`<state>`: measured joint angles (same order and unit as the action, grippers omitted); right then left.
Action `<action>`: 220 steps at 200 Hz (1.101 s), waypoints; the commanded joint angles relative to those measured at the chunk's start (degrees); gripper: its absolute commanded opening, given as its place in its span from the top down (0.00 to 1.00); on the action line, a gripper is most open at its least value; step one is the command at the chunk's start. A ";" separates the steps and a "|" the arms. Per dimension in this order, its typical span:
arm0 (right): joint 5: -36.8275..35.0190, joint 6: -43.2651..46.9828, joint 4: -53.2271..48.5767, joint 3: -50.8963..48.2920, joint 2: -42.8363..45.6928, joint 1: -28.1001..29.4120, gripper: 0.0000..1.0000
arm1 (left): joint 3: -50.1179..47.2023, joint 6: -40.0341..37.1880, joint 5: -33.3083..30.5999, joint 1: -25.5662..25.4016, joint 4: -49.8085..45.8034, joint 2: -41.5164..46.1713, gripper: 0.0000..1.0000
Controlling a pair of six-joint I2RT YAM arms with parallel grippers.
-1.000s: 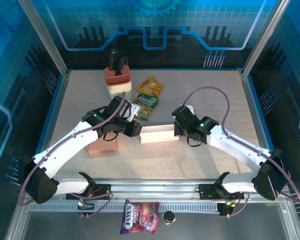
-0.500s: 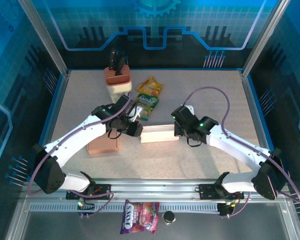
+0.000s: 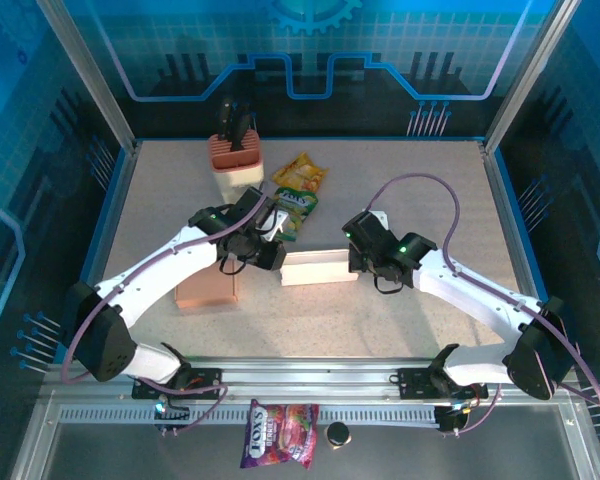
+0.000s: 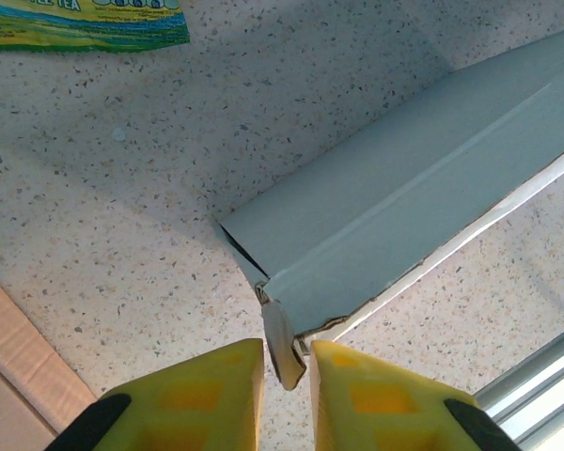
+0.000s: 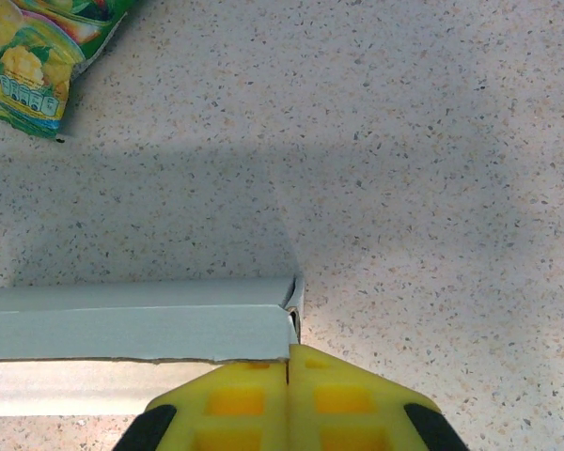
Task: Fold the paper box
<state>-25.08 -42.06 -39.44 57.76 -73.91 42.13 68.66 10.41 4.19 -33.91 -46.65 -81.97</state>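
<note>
Speckled, stone-look table [image 3: 430,180] inside a blue-lit enclosure. The top view places the paper box [image 3: 320,268] at centre, long and pale, between the left arm [image 3: 170,275] and the right arm [image 3: 470,290]. Left wrist view: the yellow left fingers [image 4: 202,399] stand narrowly apart with the box's small end flap [image 4: 284,352] between them; firm clamping cannot be confirmed. The box is thin matte card with raw white edges, its corner seam gaping. Right wrist view: the right fingers [image 5: 240,404] are closed on the thin card at the box's opposite end, holding it. Recommendation: pinch the flap close to its crease and swing it inward slowly, the right side bracing so the light box does not slide.
</note>
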 commanded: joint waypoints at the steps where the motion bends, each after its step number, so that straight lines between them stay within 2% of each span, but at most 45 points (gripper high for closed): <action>1: -0.32 -0.91 -3.35 0.75 -0.47 0.85 1.00 | 1.55 -0.83 -0.95 -0.11 0.23 -0.37 0.82; 73: -0.23 -0.87 -3.27 0.58 -0.49 0.85 1.00 | 2.64 -0.16 -1.43 -0.77 0.60 -1.95 0.92; 119: -0.32 -1.00 -3.18 0.65 -0.69 0.84 1.00 | 3.00 3.77 -1.81 -0.84 0.37 -2.38 1.00; 158: -0.01 -1.70 -2.98 0.68 -0.61 0.80 1.00 | 3.03 8.63 -2.07 -1.11 0.64 -2.91 1.00; 220: 0.08 -1.95 -3.19 0.72 -0.29 0.84 1.00 | 1.91 12.15 -4.11 -1.88 3.02 -2.87 1.00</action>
<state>-25.10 -42.54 -39.62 57.78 -73.91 42.13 69.95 19.70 0.80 -35.22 -45.47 -84.29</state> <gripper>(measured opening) 0.063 0.051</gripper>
